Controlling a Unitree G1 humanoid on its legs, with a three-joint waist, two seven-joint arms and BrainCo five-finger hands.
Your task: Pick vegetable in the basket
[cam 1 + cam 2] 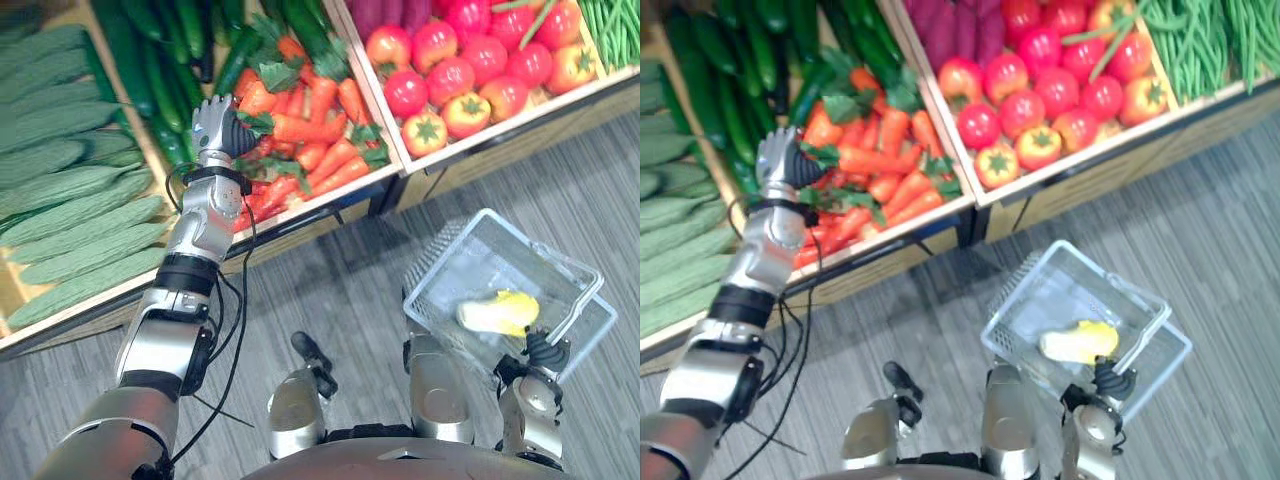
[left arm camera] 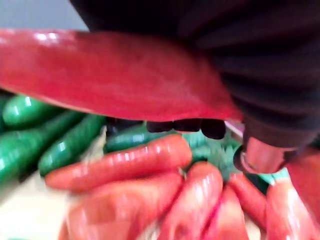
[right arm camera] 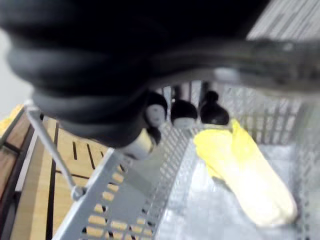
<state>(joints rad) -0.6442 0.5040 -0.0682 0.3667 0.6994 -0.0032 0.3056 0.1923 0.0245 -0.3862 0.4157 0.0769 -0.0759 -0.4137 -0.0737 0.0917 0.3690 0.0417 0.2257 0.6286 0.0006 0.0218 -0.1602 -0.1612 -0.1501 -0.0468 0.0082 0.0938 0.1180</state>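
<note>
Here we see a carrot (image 2: 115,75) lying in the left hand (image 1: 222,128), whose fingers (image 2: 187,125) curl round it, at the carrot pile (image 1: 320,130). The right hand (image 1: 546,352) has its fingers clamped on the handle (image 3: 260,55) of the basket (image 1: 450,265), which holds a yellow leafy vegetable (image 1: 498,311).
</note>
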